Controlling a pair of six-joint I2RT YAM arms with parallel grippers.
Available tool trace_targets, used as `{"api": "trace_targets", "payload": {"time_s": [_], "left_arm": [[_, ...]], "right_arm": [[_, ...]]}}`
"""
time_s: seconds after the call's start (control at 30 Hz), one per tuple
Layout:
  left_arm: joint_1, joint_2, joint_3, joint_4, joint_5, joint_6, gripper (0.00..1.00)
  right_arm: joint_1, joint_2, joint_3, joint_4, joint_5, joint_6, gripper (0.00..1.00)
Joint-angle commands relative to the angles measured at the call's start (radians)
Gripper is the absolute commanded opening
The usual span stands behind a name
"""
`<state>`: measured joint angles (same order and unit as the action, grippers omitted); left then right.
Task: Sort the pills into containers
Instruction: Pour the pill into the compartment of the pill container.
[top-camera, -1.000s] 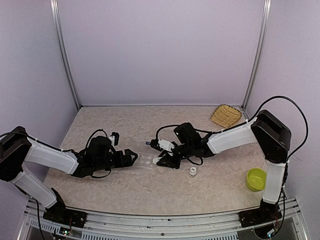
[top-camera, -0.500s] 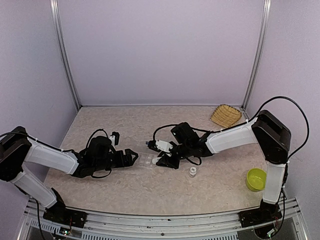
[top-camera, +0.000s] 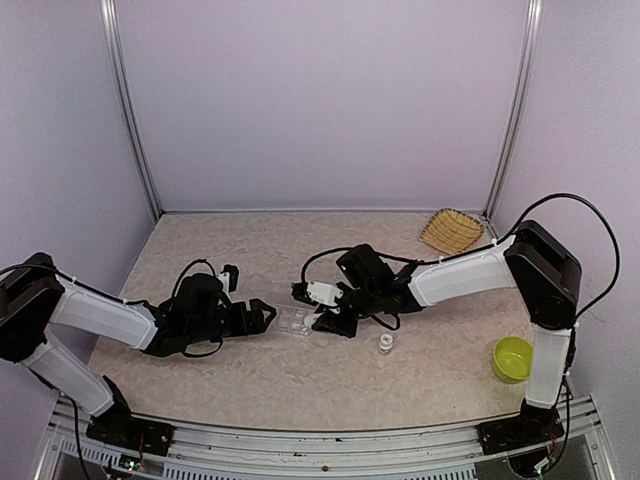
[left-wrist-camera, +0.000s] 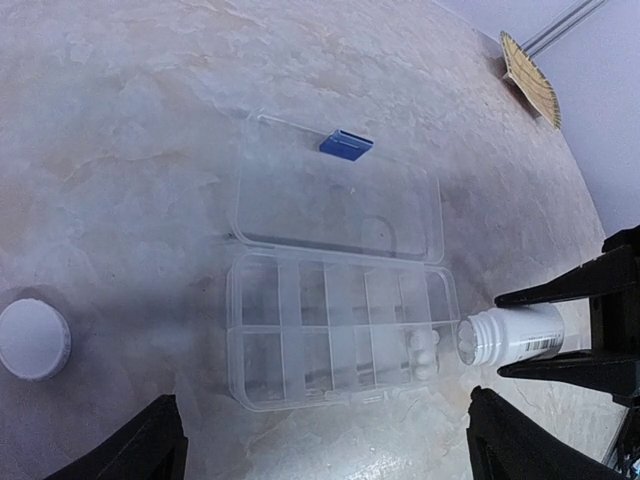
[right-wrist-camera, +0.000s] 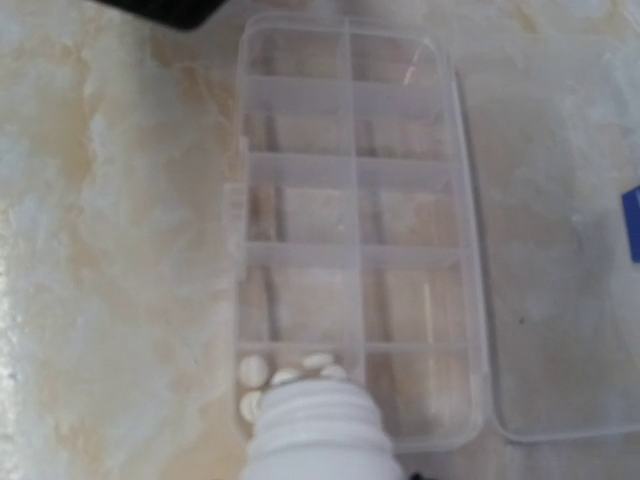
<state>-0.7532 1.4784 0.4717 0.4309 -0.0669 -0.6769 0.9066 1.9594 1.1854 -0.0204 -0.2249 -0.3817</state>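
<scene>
From above, the released left gripper (top-camera: 267, 314) and the right gripper (top-camera: 325, 320) face across the flat clear compartment box (top-camera: 291, 320); in the left wrist view its long axis lies crosswise ahead; in the right wrist view the white plastic bottle (right-wrist-camera: 316, 432) it grasps overhangs tiny white pills (right-wrist-camera: 254, 371).

Pills (right-wrist-camera: 254, 371) in box (right-wrist-camera: 412, 215) end compt

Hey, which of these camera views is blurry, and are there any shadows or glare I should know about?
Right wrist view: soft throughout, the bottle neck at the bottom edge is the most blurred, and the pills are only pale smudges. Left wrist view: sharper, with a broad grey shadow lying across the table around the clear box. Top view: even light, sharp, no strong glare.
</scene>
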Motion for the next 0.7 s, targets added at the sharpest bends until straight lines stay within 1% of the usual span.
{"api": "trace_targets", "payload": {"time_s": [0.0, 0.33, 0.67], "left_arm": [[-0.005, 0.008, -0.011, 0.025, 0.006, -0.003, 0.95], [-0.005, 0.005, -0.014, 0.024, 0.004, -0.004, 0.95], [-0.005, 0.003, -0.013, 0.024, 0.004, -0.004, 0.95]], "right_arm": [[0.016, 0.003, 0.008, -0.082, 0.034, -0.016, 0.13], [0.016, -0.001, -0.009, -0.05, 0.016, -0.005, 0.12], [0.017, -0.024, -0.051, 0.021, -0.014, 0.022, 0.12]]}}
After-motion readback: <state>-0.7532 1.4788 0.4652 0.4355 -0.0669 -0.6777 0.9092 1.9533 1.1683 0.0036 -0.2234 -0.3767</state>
